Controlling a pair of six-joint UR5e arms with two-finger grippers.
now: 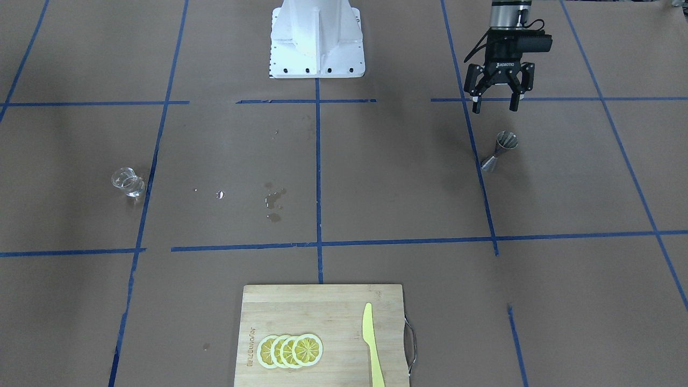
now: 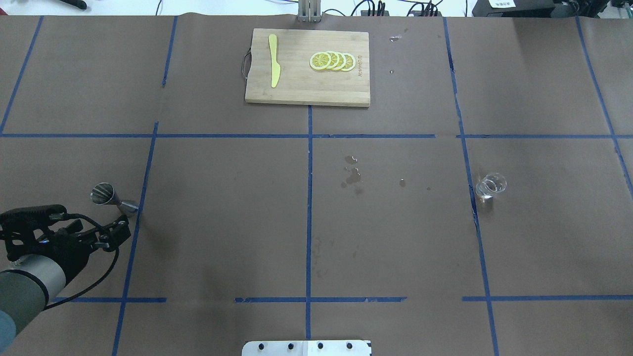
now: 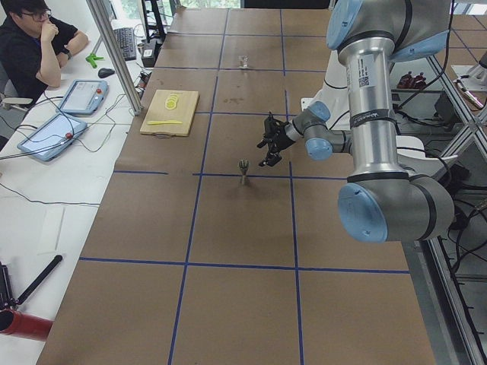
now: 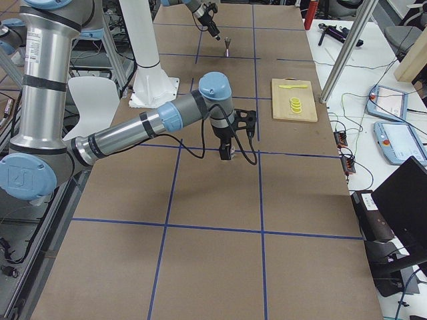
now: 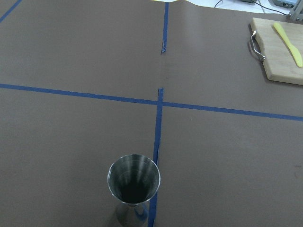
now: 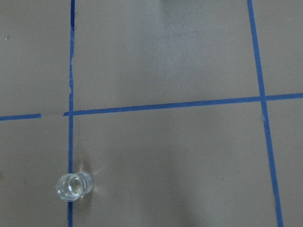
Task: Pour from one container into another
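Observation:
A steel jigger [image 1: 500,151] [image 2: 111,198] [image 5: 133,187] stands upright on the brown paper beside a blue tape line. My left gripper [image 1: 495,107] [image 2: 117,233] [image 3: 270,152] hovers just short of it on the robot's side, open, with nothing between its fingers. A small clear glass [image 1: 128,181] [image 2: 490,186] [image 6: 73,186] stands on a tape line on the other half of the table. My right gripper [image 4: 227,157] shows only in the exterior right view, pointing down above the table, and it is open.
A wooden cutting board [image 2: 296,89] at the far edge carries lemon slices [image 2: 332,61] and a yellow knife [image 2: 274,60]. Wet spots [image 2: 352,174] mark the paper mid-table. The white robot base [image 1: 316,40] stands at the near edge. A person [image 3: 34,46] sits beside the table.

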